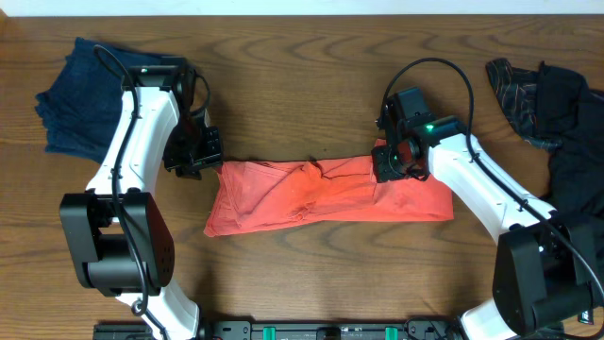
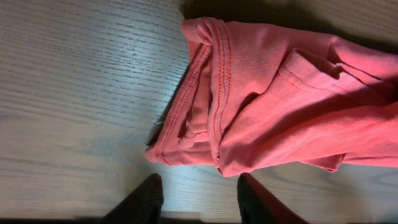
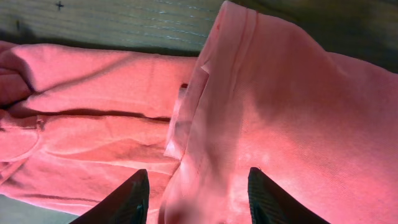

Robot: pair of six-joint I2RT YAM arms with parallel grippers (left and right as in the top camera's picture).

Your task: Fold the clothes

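A coral-red T-shirt (image 1: 321, 194) lies crumpled in a long band across the middle of the table. My left gripper (image 1: 196, 159) hovers just off its left end; in the left wrist view the jaws (image 2: 198, 190) are open and empty over bare wood, with the shirt's hemmed end (image 2: 261, 106) just beyond them. My right gripper (image 1: 396, 161) is above the shirt's upper right part; in the right wrist view its jaws (image 3: 198, 186) are open with a fabric fold (image 3: 261, 124) between them. A navy garment (image 1: 80, 94) lies at the far left. Black clothes (image 1: 562, 113) lie at the far right.
The wooden table (image 1: 302, 57) shows bare wood behind and in front of the shirt. A dark patterned piece (image 1: 514, 90) lies beside the black pile. The arm bases stand at the front left and front right corners.
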